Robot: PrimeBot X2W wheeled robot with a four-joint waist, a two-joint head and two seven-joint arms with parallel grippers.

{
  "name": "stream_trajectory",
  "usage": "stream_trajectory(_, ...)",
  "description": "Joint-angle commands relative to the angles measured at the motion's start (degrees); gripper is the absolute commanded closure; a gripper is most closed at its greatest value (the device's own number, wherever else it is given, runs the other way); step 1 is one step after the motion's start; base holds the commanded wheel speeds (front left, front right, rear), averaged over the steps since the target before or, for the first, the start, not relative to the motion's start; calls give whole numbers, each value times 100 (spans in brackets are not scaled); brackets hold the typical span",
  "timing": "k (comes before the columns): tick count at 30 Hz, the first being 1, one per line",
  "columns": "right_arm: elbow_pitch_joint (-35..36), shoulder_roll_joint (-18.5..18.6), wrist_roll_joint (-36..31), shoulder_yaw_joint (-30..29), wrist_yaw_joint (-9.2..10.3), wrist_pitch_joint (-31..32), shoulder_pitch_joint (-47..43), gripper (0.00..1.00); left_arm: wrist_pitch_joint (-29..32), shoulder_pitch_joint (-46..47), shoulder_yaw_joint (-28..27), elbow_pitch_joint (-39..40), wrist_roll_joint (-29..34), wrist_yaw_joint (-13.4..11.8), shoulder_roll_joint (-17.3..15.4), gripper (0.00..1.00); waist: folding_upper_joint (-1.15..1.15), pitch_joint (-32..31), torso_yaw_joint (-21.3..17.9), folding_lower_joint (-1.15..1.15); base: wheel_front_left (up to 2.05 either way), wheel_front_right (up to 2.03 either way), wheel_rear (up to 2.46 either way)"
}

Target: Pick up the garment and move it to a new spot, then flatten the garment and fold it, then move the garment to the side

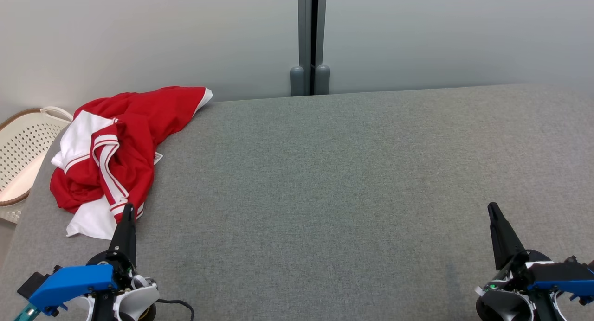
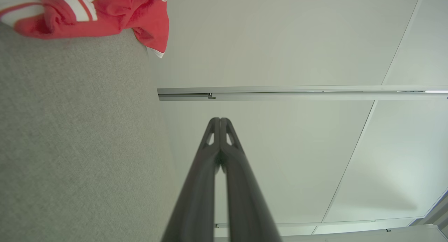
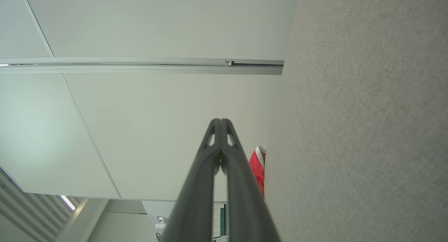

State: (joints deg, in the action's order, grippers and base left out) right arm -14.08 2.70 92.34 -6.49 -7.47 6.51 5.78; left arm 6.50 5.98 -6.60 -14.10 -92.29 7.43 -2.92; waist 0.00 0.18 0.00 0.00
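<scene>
A crumpled red garment (image 1: 125, 144) with white panels and stripes lies heaped at the far left corner of the grey padded table (image 1: 325, 186). My left gripper (image 1: 127, 209) is shut and empty at the lower left, its tip just in front of the garment's near white hem. At the lower right my right gripper (image 1: 492, 208) is shut and empty, far from the garment. The left wrist view has the garment (image 2: 105, 14) at its top left, beyond the shut fingertips (image 2: 220, 121). In the right wrist view a red sliver of garment (image 3: 257, 166) shows beside the shut fingertips (image 3: 220, 122).
A white perforated basket (image 1: 23, 149) with a wooden rim stands off the table's left edge. A pale wall with a grey vertical post (image 1: 311, 42) runs right behind the table. The wide grey surface stretches from the garment to the right.
</scene>
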Motion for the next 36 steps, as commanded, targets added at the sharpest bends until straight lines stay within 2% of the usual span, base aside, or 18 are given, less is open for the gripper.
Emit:
stream_trajectory(1, 19, 37, 16, -10, -5, 16, 87, 100, 23, 52, -8, 28, -25, 26, 11, 100, 0, 0, 0, 0, 0, 0, 0)
stream_trajectory(36, 19, 37, 16, -10, -5, 16, 87, 100, 22, 52, -8, 28, -25, 26, 11, 100, 0, 0, 0, 0, 0, 0, 0)
